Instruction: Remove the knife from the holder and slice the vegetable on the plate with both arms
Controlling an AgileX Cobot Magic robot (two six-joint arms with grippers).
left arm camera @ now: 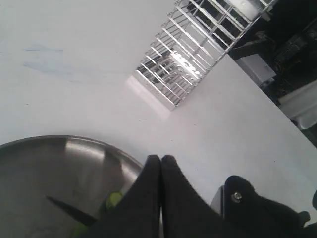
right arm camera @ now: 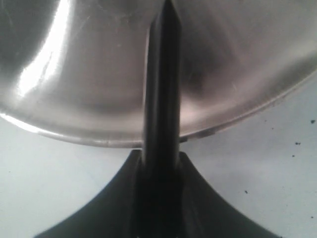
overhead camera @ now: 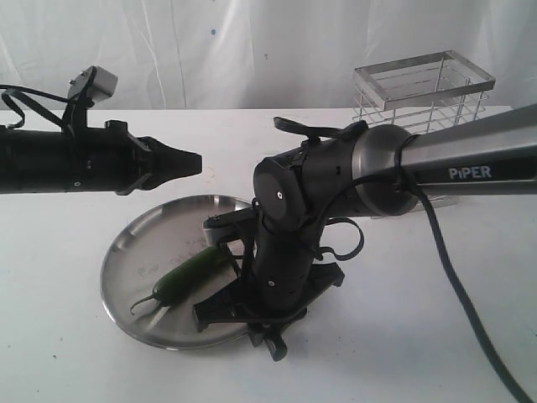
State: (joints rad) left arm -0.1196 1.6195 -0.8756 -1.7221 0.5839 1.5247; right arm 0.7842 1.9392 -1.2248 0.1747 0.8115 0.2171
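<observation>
The right hand (right arm camera: 159, 161) clamps the dark knife (right arm camera: 161, 74), its point over the steel plate (overhead camera: 117, 243). The left hand (left arm camera: 161, 159) hovers closed and empty above the plate's rim. The green chilli (overhead camera: 189, 275) lies on the plate; the wire holder (overhead camera: 428, 113) stands by the far edge of the worktop (overhead camera: 84, 353).

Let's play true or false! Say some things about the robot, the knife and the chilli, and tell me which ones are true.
1. The chilli lies on the plate. True.
2. The holder stands apart from the plate. True.
3. The knife is in the holder. False: the right gripper holds it over the plate.
4. The left gripper is open. False: it is shut and holds nothing.
5. The chilli is red. False: it is green.
</observation>
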